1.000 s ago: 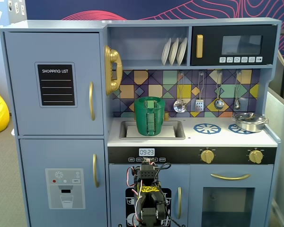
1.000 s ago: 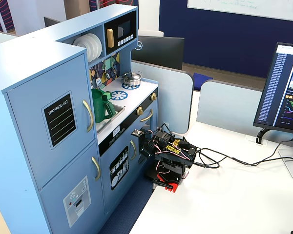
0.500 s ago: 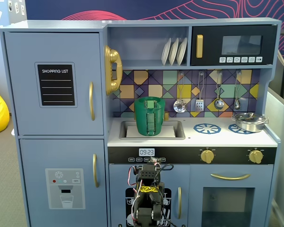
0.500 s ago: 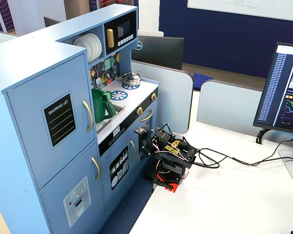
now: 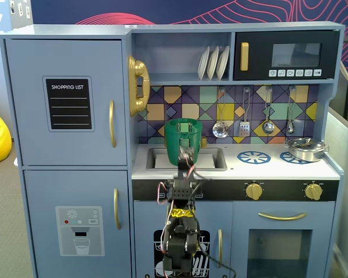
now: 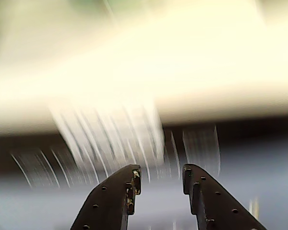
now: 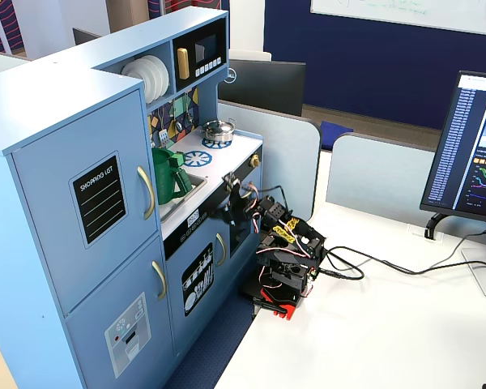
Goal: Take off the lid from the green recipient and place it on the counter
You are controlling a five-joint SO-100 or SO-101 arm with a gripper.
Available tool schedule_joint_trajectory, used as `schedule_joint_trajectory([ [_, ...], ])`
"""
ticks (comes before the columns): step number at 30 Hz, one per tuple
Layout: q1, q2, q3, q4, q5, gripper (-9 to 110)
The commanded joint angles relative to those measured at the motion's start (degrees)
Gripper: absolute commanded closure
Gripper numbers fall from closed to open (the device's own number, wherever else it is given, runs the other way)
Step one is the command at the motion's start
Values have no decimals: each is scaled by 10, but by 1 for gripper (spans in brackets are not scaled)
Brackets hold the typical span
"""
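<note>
The green recipient [image 5: 183, 142] stands in the sink recess at the left of the counter [image 5: 267, 169]; it also shows in the other fixed view [image 7: 168, 177]. The lid [image 5: 183, 120] lies flat on its top and is seen nearly edge-on. My gripper [image 5: 187, 155] is raised at the counter's front edge, just in front of the recipient's lower half. In the wrist view the gripper [image 6: 159, 175] is open and empty. The scene beyond it is motion-blurred, showing the pale counter edge [image 6: 144, 86], the black control panel and the blue front below.
A silver metal pot [image 5: 305, 149] sits on the right burner ring. Utensils hang on the tiled back wall [image 5: 255, 119] behind the counter. The arm's base [image 7: 283, 275] stands on a white desk beside cables and a monitor [image 7: 470, 154].
</note>
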Motion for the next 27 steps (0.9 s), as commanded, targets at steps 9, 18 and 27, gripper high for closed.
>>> schedule_joint_trajectory([
  [9,-2,-87,-146,-205,-19,80],
  [18,11,-174,-238,-221,-16,65],
  [27,19,-238,-286,-248,-12,64],
])
